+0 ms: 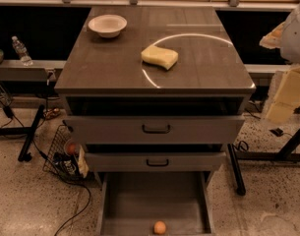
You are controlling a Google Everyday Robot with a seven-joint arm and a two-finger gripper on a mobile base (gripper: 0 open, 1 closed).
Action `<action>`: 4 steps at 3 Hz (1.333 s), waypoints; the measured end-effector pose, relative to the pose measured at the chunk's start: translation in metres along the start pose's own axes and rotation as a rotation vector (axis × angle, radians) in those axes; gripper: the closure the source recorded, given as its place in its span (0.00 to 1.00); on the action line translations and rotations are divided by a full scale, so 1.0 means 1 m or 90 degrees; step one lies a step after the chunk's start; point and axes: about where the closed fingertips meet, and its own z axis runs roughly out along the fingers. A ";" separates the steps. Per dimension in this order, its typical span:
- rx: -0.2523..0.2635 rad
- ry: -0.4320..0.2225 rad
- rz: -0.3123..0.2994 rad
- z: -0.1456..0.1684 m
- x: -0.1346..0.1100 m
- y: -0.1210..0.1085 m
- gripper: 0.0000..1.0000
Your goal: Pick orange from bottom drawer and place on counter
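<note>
The pale arm (295,33) shows at the right edge of the view, only partly in frame. Its gripper (283,97) hangs just below it, angled down and leftward.

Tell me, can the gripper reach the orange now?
Probably yes. The bottom drawer is pulled open and the orange lies bare on its floor near the front, with nothing over it. The gripper is at the picture's right edge, beside the counter, higher than the orange, so it must come down.

The arm (296,31) is a rounded, pale grey-white shell. Below it, beyond the counter's (115,58) right edge, the gripper (283,100) is blocky, flat-sided and cream-yellow.
</note>
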 end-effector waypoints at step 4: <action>-0.057 0.019 0.129 0.136 0.041 0.041 0.00</action>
